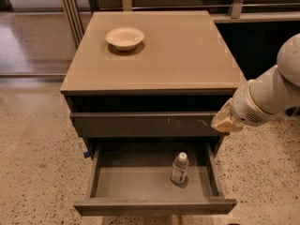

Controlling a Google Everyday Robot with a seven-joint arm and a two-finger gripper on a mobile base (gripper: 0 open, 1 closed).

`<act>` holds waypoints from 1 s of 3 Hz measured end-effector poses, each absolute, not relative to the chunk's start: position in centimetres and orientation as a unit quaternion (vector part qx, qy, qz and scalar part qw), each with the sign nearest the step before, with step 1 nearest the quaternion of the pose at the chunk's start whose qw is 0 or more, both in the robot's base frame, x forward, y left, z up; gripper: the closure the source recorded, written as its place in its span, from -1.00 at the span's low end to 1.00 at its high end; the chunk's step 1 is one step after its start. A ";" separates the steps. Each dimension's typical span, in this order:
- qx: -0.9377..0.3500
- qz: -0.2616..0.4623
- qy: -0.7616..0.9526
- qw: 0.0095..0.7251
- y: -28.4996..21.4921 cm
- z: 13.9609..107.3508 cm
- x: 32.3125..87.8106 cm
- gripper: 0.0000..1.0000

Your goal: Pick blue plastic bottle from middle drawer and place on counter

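Note:
The blue plastic bottle (179, 168) stands upright on the grey floor of the open middle drawer (154, 205), right of its middle. It is clear with a white cap and a pale label. My gripper (225, 121) hangs at the end of the white arm, at the right end of the scratched drawer front (140, 124), above and to the right of the bottle and apart from it. The tan counter (187, 55) tops the cabinet.
A pale bowl (124, 37) sits on the counter's back left. A dark gap (140, 103) shows under the counter. Speckled floor surrounds the cabinet. A metal rail and glass panels run behind it.

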State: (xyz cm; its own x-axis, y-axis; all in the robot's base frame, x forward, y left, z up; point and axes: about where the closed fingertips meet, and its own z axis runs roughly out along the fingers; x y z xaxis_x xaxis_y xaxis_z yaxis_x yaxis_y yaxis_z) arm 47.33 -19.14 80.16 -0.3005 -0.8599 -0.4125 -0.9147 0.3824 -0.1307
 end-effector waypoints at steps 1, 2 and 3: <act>-0.548 0.054 0.808 0.211 -19.8 77.8 47.1 1.00; -0.537 0.049 0.816 0.210 -21.2 70.5 46.6 1.00; -0.511 0.078 0.827 0.220 -22.4 63.6 46.8 1.00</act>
State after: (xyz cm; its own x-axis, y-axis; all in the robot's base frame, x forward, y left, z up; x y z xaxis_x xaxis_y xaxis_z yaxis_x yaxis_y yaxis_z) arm 46.76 -22.43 63.55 -0.3813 -0.8110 -0.4436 -0.8794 0.4663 -0.0966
